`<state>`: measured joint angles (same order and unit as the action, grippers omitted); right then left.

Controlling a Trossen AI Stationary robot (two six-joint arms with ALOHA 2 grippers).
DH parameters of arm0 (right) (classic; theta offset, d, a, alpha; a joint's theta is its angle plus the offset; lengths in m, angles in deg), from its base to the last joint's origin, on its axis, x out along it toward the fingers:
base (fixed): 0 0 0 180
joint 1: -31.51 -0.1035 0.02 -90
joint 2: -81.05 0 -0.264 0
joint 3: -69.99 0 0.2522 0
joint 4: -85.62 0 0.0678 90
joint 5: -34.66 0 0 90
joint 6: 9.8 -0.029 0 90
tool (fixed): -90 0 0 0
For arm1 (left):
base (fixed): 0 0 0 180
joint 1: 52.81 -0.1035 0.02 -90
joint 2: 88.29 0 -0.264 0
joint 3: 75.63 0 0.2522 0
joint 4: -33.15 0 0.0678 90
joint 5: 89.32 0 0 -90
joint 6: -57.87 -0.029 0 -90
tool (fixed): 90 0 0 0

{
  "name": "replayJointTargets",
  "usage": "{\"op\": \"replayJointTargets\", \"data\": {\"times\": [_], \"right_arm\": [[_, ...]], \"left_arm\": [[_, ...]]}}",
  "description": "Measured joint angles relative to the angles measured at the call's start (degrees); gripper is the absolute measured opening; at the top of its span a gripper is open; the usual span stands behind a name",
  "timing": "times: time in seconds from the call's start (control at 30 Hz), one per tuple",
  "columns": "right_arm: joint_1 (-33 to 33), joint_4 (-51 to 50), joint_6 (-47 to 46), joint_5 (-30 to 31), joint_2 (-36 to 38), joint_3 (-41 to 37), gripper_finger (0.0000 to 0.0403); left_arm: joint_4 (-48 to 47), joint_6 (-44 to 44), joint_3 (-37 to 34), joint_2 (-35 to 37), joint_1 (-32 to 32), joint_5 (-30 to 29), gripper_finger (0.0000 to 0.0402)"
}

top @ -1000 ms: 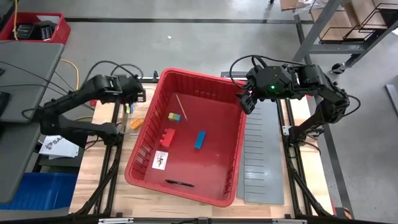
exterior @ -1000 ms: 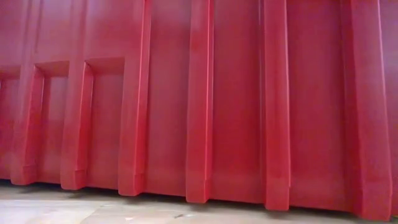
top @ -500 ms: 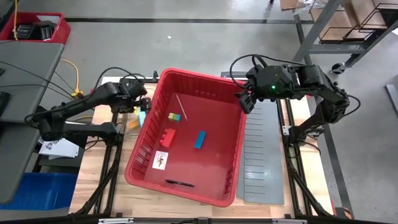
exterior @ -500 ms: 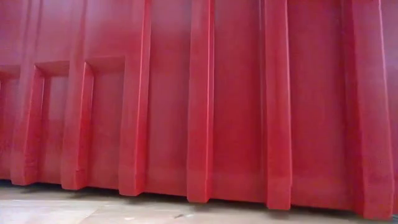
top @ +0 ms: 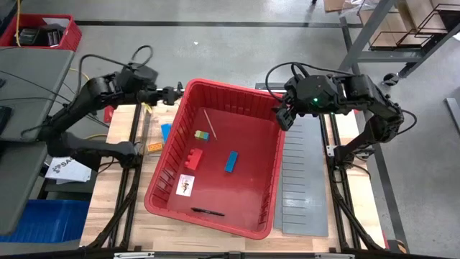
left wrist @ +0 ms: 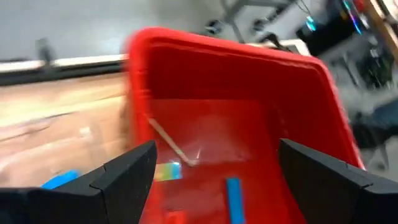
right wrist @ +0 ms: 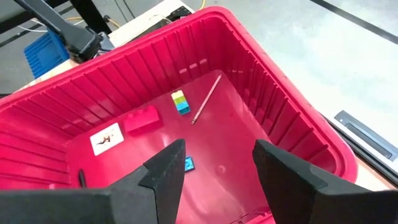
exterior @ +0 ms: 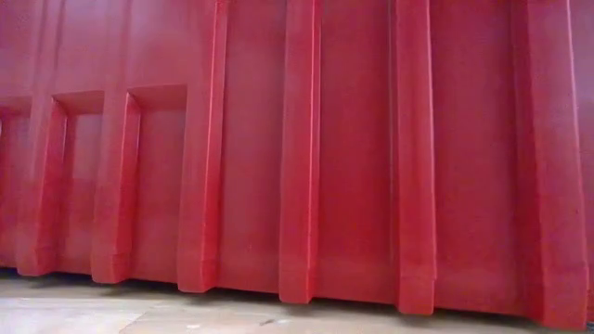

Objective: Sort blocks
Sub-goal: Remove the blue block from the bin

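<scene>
High view: ribbed red plastic bin holds red brick, blue brick, thin stick; both grippers' jaws apart, empty.

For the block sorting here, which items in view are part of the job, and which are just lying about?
Part of the job:
red block
blue block
yellow-green block
blue block outside the bin
orange block
left hand
right hand

Lying about:
thin stick
white card
black pen
grey slotted sheets
</scene>
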<state>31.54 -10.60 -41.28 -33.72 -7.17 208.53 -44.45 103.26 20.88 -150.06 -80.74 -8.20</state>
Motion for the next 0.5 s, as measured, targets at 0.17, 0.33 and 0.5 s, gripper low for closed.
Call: {"op": "replayJointTargets", "data": {"times": [0.17, 0.33, 0.5], "right_arm": [[0.00, 0.10, -0.14, 0.62, 0.00, 0.00, 0.0186], [0.00, 0.11, -1.61, 0.68, 0.00, 0.00, 0.0186], [0.00, 0.02, -2.17, 0.24, 0.00, 0.00, 0.0186]], "left_arm": [[1.10, -1.76, 7.63, -11.80, 11.37, -2.61, 0.0327], [0.65, -0.54, 8.91, -26.45, 18.60, -2.30, 0.0327], [1.06, 3.40, 8.91, -38.25, 21.38, -0.75, 0.0327]]}}
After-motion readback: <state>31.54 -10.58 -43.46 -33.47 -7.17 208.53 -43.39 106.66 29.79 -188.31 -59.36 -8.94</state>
